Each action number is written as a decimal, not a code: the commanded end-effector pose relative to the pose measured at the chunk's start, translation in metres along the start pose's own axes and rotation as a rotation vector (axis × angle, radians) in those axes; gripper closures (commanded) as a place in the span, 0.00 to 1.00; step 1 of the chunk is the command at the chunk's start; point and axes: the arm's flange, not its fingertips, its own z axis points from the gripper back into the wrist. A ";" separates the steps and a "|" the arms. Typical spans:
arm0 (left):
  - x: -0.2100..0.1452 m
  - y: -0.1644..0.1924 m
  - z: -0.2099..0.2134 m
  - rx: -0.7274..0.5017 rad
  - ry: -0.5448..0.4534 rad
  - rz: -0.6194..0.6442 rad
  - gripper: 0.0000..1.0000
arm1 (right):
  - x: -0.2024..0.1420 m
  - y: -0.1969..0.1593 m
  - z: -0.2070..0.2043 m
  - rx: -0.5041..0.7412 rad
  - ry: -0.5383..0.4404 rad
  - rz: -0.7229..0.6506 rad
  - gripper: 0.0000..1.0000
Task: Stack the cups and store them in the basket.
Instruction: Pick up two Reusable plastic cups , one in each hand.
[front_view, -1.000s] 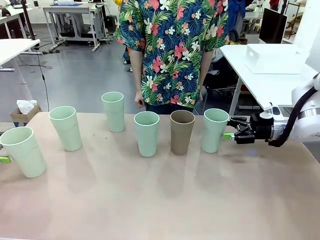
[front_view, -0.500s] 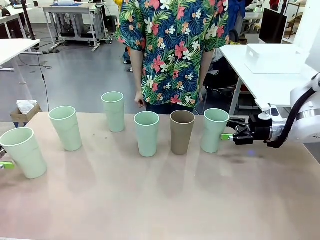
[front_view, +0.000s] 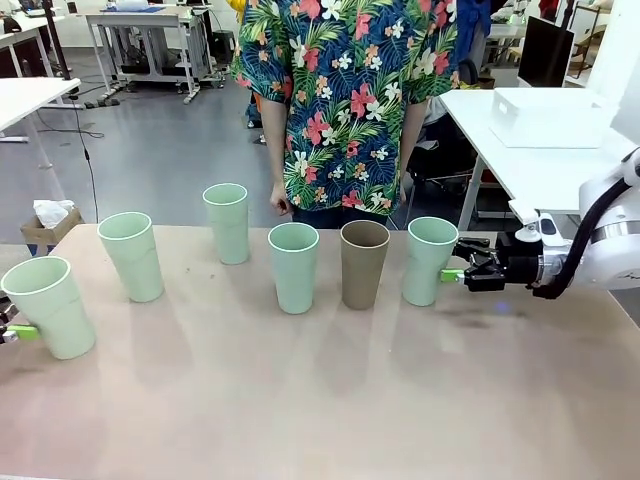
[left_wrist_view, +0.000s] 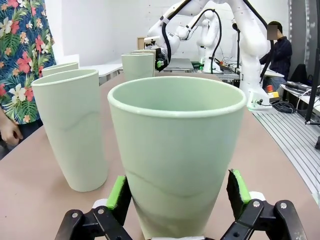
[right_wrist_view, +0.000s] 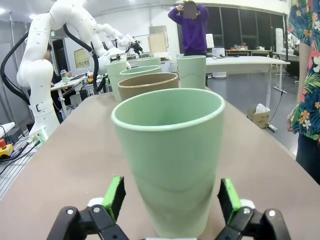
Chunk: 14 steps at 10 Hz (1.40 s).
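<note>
The 5 mint cups (front_view: 293, 265) and 1 brown cup (front_view: 363, 262) look matt, smooth plastic; the table (front_view: 320, 400) is matt, smooth; my green pads (left_wrist_view: 118, 192) look rubbery.

Shows no readable text, label, brand, number or sign anywhere: plain unmarked walls on the cups (front_view: 293, 265), a plain worktop (front_view: 320, 410), a flower print without lettering on the person's shirt (front_view: 345, 90), and background objects too small or blurred to read.
</note>
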 end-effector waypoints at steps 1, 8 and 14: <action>0.005 -0.001 -0.009 0.019 -0.012 -0.006 0.00 | 0.000 0.001 -0.013 -0.036 -0.002 -0.028 0.00; 0.007 -0.003 -0.027 0.013 -0.007 0.001 0.00 | -0.001 0.004 -0.031 -0.035 -0.004 -0.045 0.00; 0.002 -0.005 -0.040 0.004 -0.019 0.017 0.00 | 0.001 0.008 -0.050 -0.012 0.003 -0.054 0.00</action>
